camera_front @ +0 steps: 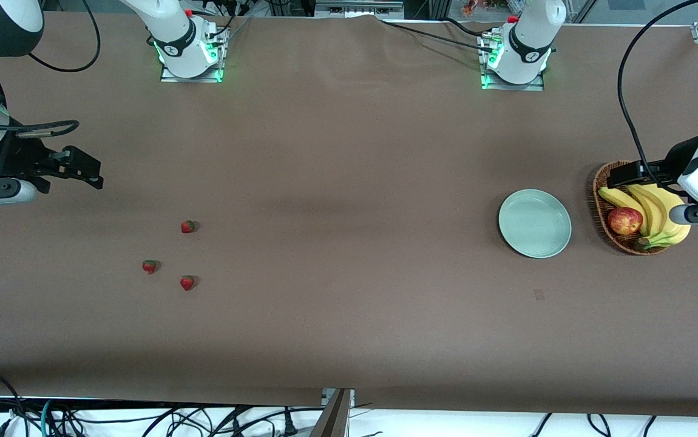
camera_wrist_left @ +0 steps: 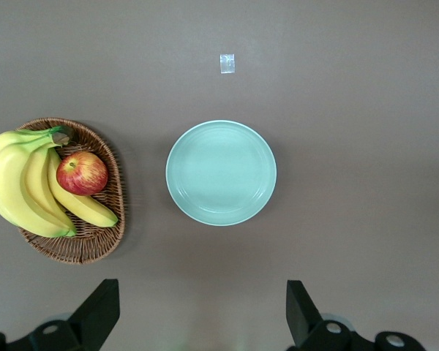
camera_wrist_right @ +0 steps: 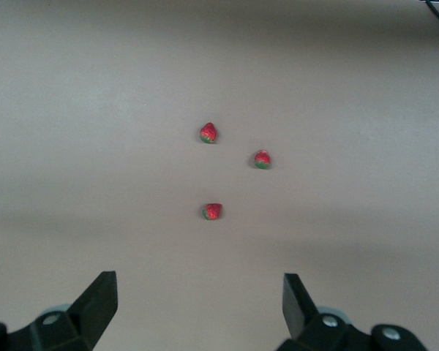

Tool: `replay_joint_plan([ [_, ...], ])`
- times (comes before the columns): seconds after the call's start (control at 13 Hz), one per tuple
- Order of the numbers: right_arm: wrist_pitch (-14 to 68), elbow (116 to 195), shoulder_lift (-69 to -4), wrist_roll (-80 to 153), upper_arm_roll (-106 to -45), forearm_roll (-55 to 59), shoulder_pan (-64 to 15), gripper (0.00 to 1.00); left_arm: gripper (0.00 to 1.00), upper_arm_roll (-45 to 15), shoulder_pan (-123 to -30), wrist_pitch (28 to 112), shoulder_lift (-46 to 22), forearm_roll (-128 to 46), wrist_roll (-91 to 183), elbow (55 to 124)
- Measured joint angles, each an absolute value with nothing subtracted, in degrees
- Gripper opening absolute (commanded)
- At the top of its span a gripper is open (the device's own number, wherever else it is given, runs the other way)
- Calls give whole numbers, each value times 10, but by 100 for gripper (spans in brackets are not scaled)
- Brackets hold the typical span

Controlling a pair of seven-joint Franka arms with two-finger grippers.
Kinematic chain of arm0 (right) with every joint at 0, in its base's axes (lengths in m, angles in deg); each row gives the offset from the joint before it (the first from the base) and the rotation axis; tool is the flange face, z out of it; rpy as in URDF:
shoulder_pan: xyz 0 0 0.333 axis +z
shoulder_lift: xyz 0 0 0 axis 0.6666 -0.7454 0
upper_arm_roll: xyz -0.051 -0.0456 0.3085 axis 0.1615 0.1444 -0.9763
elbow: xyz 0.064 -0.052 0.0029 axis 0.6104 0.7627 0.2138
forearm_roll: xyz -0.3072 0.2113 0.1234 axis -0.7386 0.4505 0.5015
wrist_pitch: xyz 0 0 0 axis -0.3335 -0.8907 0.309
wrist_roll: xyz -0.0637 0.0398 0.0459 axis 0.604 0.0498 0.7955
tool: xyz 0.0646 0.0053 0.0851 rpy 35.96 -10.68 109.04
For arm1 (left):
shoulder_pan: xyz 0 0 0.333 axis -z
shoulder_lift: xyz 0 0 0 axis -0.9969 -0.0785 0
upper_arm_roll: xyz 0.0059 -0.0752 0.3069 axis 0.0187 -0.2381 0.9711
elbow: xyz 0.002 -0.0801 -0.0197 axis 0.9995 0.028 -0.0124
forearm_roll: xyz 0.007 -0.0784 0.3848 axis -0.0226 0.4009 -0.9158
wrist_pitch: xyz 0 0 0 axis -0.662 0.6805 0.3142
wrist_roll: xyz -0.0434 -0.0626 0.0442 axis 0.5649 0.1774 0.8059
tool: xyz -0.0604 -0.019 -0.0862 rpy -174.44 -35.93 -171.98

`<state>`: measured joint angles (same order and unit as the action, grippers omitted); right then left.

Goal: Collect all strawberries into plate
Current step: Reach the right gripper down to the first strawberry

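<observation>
Nothing collected yet: three strawberries (camera_front: 187, 226) (camera_front: 149, 266) (camera_front: 187, 282) lie loose toward the right arm's end, well apart from the bare plate (camera_front: 534, 223), so right gripper (camera_wrist_right: 196, 307) and left gripper (camera_wrist_left: 201, 314) are held wide open, empty.

Even, diffuse overhead light; soft faint shadows beside strawberries (camera_front: 187, 227) and plate (camera_front: 535, 223); no glare; focus sharp throughout
</observation>
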<state>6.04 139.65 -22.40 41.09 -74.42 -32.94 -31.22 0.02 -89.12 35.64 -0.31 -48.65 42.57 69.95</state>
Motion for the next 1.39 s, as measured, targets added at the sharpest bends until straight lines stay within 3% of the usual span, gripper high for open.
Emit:
replay_joint_plan([
  [0.39,87,1405,-227,411,-744,-330,-312,100,100,0,-891,357,-3,-486,425,661],
  [1.0,105,1407,-252,412,-741,-336,-321,100,100,3,-894,358,-8,-486,425,658],
  [1.39,79,1428,-319,412,-749,-334,-291,100,100,4,-893,358,-11,-486,425,658],
])
